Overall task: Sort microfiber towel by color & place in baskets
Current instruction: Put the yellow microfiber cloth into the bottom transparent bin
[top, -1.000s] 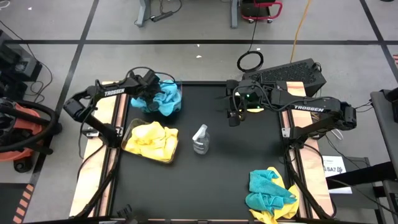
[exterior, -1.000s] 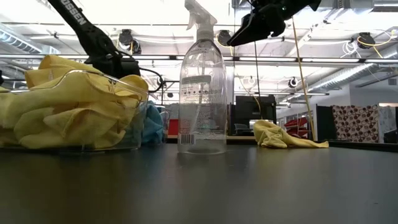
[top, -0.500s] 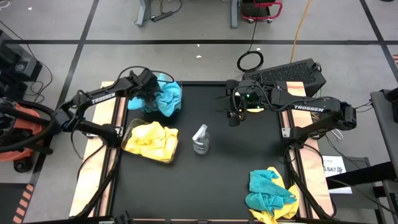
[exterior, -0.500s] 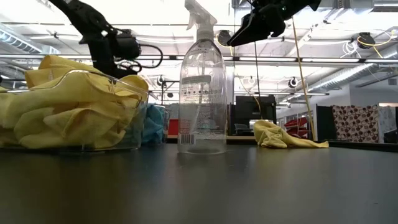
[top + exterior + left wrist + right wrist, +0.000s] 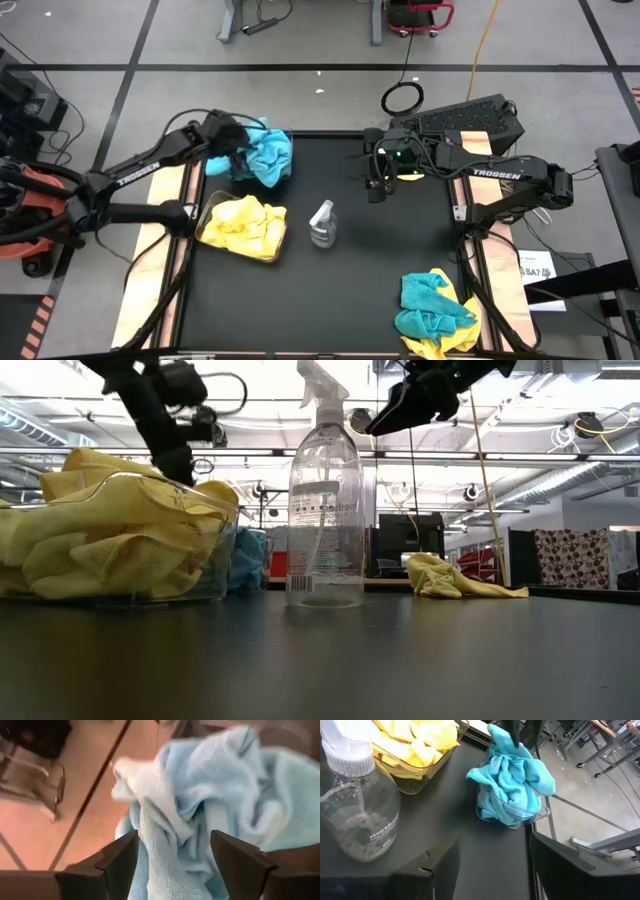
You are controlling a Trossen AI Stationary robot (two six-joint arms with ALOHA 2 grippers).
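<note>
Teal towels are heaped in a clear basket at the table's far left and spill over its rim. My left gripper hangs open just above that heap; in its wrist view the teal cloth lies below its spread fingers. Yellow towels fill a second clear basket nearer on the left. A mixed teal and yellow pile lies at the near right corner. My right gripper hovers open above the far middle of the table, with nothing between its fingers.
A clear spray bottle stands upright in the middle of the table, between the yellow basket and my right gripper. The dark tabletop between the bottle and the near-right pile is bare.
My left gripper has opened, let go of the teal towel and risen above the far-left basket, and its arm has drawn back toward the table's left edge. The towel stays heaped in the basket.
</note>
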